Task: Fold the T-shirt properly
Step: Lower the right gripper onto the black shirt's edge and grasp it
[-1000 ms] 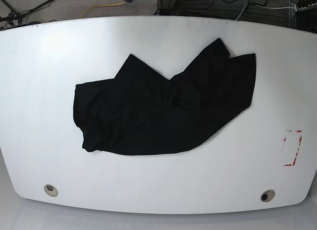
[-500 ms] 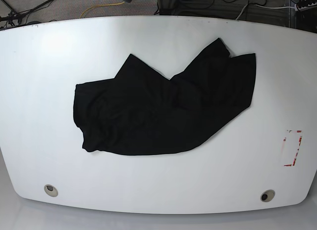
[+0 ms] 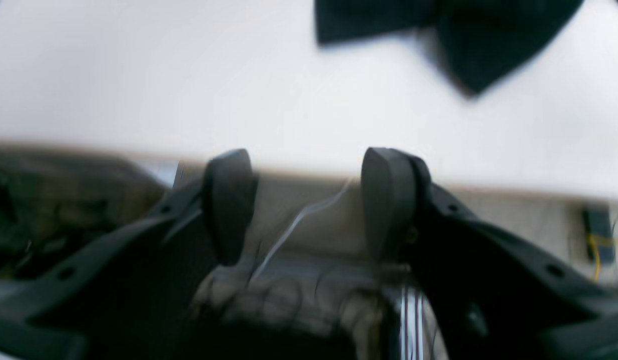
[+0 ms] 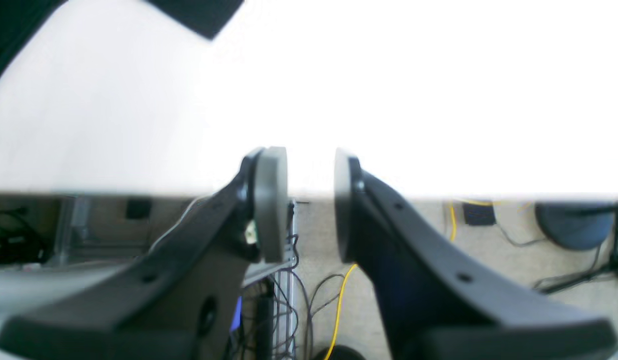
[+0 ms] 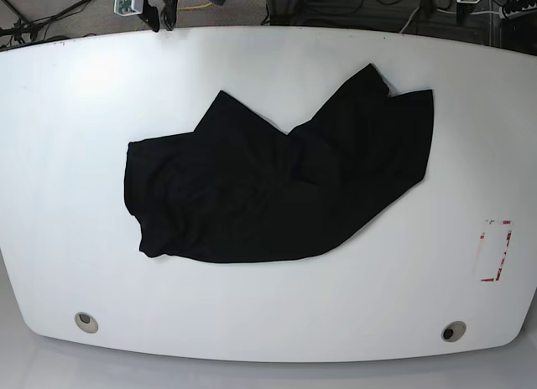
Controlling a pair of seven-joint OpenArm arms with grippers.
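So the right tool (image 5: 159, 12) sits at the far left edge of the worktop (image 5: 67, 137), released with nothing between its fingers (image 4: 271, 200). Middle of the worktop has the black T-shirt (image 5: 268, 188), crumpled and unfolded, touching neither tool. Over on the right, the left tool (image 3: 309, 200) is only clear in the blurry wrist view, also spread apart and empty, near the worktop's edge.

Both arms sit at the far edge, left gripper (image 3: 309, 205) and right gripper (image 4: 310, 205) empty with jaws apart.
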